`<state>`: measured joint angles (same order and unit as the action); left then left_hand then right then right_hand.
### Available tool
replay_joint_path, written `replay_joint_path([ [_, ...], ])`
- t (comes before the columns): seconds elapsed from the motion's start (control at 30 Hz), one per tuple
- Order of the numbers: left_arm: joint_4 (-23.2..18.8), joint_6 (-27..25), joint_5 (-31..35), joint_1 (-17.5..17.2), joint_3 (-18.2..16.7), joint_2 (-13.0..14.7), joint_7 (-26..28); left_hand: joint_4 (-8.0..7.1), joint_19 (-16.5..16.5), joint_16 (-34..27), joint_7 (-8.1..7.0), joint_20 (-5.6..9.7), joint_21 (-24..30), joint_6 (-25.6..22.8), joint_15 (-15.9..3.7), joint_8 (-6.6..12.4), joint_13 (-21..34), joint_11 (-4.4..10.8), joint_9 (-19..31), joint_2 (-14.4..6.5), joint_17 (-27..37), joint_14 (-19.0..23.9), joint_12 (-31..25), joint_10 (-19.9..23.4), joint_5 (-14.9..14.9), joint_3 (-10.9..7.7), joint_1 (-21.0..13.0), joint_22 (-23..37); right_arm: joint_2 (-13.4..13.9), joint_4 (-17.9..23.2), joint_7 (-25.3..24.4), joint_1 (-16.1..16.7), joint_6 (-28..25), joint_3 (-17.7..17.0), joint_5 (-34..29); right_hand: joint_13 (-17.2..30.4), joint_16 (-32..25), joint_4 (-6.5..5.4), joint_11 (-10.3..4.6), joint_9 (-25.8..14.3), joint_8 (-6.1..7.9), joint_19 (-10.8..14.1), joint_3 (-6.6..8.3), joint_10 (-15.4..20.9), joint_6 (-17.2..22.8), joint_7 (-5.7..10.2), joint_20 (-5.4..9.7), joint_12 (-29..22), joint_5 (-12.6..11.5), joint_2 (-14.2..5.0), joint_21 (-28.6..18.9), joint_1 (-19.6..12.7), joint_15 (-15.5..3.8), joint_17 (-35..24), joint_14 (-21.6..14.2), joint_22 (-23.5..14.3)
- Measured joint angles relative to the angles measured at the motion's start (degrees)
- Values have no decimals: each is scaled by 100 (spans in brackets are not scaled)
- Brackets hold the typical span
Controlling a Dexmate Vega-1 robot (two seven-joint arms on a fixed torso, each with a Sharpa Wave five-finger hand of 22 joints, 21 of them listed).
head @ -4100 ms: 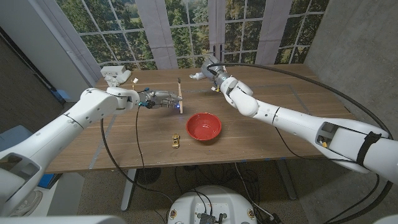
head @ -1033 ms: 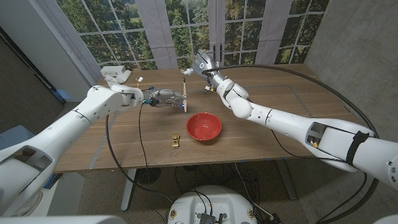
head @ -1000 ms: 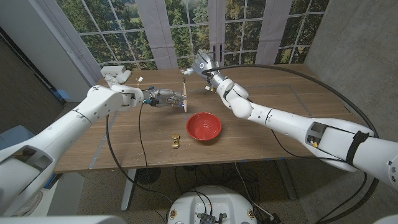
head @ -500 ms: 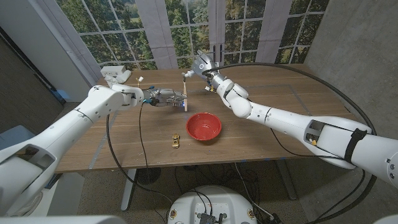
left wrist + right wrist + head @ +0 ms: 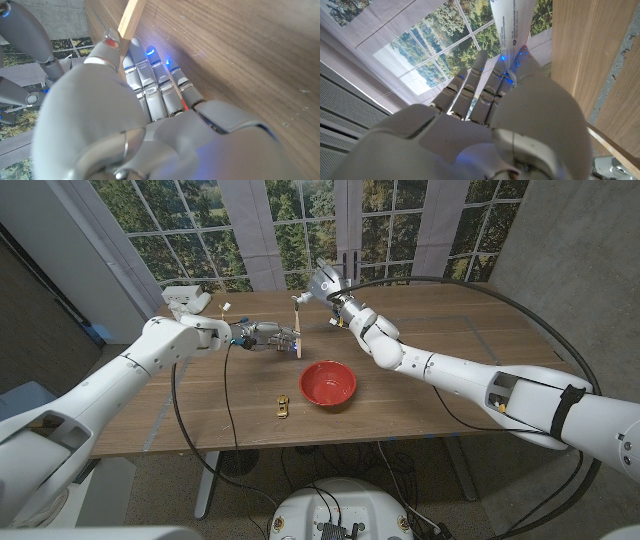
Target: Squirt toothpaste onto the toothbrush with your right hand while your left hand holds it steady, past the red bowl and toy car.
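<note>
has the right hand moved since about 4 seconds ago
Yes. The right hand, gripping the toothpaste tube, has shifted left toward the toothbrush, judged against the red bowl.

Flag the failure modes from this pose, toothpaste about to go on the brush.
1. The left hand holds the toothbrush upright by its lower handle; a sideways push from the toothpaste tube could tip it off aim.
2. The right hand holds the tube beside the brush head, but the head view cannot confirm nozzle alignment, so paste may miss onto the table.
3. The red bowl sits clear of the right forearm and is unlikely to get clipped.
</note>
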<state>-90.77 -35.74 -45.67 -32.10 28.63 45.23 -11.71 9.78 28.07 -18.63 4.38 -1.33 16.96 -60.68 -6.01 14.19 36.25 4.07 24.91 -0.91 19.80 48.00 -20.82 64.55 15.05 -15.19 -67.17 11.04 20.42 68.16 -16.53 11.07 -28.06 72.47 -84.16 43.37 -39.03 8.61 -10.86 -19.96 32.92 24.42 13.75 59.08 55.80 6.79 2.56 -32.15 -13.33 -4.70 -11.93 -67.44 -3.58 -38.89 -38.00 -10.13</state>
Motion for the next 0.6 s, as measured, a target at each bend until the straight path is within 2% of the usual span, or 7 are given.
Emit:
replay_joint_path([
  [0.27, 40, 2, 1, 25, 9, -34, -11, 5, 0, 0, 2, 0, 0, -2, 0, -1, 0, 0, 17, 0, 0, 0, 0, 0, -4, 8, 0, 0, -40, -89, -109, -31, -56, 63, 124, -93, 28, 0, 0, 109, -82, 0, -48, 81, 81, -43, 0, 1, -26, 90, 0, -90, 8, -180, -53, 0],
  [0.6, 107, 2, 11, 75, 33, -80, -29, 7, 0, 22, 1, 0, -1, -1, 0, -6, -1, 0, 24, 0, -1, 0, 2, 0, 24, 7, 0, 0, -64, -175, -233, -79, -75, 132, 276, -144, 72, -2, -31, 178, -132, 0, -83, 112, 131, -53, -1, 6, -67, 90, 0, -91, -11, -329, -112, -1],
])
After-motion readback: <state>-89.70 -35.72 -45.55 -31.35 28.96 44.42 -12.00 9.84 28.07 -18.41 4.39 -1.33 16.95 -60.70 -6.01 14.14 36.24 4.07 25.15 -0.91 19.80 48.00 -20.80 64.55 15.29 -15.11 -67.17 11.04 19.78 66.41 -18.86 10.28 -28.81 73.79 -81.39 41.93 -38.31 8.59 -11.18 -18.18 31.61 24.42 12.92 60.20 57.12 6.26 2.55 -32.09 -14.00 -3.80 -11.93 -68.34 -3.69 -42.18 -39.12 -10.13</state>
